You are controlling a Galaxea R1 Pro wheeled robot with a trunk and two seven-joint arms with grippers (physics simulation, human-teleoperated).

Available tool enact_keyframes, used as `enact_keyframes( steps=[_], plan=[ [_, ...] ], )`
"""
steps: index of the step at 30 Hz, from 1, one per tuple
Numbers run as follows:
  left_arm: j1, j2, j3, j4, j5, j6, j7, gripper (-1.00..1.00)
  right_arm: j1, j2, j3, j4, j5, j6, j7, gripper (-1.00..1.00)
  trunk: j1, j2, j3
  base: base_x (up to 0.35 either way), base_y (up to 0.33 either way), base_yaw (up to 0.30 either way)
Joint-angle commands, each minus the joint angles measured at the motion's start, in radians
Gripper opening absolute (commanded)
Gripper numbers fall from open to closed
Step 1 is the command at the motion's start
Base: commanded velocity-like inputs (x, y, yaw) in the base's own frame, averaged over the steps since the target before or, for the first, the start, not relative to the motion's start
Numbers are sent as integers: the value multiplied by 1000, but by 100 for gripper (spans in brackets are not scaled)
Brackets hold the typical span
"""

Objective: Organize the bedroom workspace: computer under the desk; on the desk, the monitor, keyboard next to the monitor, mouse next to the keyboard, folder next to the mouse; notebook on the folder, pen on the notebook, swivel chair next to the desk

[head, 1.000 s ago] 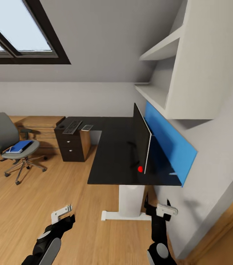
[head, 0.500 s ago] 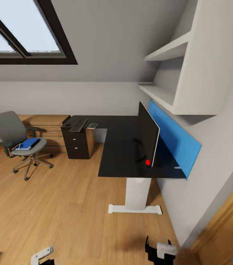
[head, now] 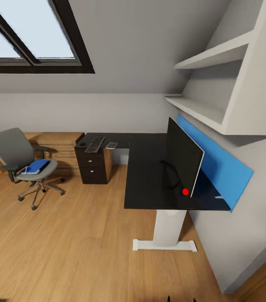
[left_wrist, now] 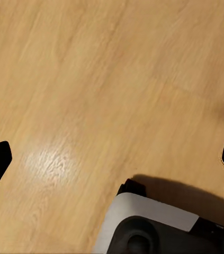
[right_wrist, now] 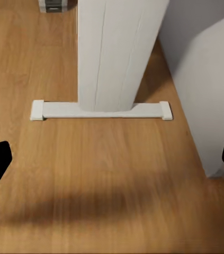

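So far I judge little of the tidying done, and my grippers hold nothing. Both are spread wide: the left gripper (left_wrist: 112, 159) shows its dark fingertips at the outer edges of its wrist view over bare wood floor (left_wrist: 90, 79), and the right gripper (right_wrist: 112, 159) likewise, looking at the white pedestal leg (right_wrist: 117, 53) and its foot bar.

Going left to right from the head view: the swivel chair (head: 22, 161) stands far off to my left, well apart from the desk (head: 149, 176), so it has not been brought alongside. On its seat lies the blue folder (head: 36, 166), with something dark just beside it that may be the notebook; I cannot make out a pen. Further right, on the far wing of the desk above the black drawer unit (head: 94, 170), sit the mouse (head: 82, 143), then the keyboard (head: 95, 144), then a flat grey square (head: 111, 145). These are on the desk but well apart from the monitor (head: 182, 165), which stands on the near wing ahead of my right gripper, against the blue back panel (head: 221, 167).

That monitor is in place. I judge the keyboard and mouse must move closer to it, and folder, notebook, pen and chair all remain.
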Motion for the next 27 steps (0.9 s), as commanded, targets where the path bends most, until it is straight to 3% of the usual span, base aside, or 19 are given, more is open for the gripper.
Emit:
enact_keyframes(
  steps=[1, 12, 17, 27],
  plan=[
    [-1, -4, -9, 1, 4, -5, 4, 100, -1, 0, 3, 5, 8, -9, -7, 100, 1, -1, -2, 266, 235, 0],
    [-1, -15, -9, 5, 3, -17, 1, 100, -1, 21, 12, 43, 10, -26, 7, 100, 1, -1, -3, 272, 229, 185],
    [-1, -18, -9, 5, 3, -19, 0, 100, -1, 20, 11, 49, 10, -26, 90, 100, 1, -1, -4, 304, 194, 25],
    [-1, -18, -9, 5, 3, -18, -1, 100, -1, 22, 10, 49, 10, -26, 112, 100, 1, -1, -4, 299, 222, -84]
  ],
)
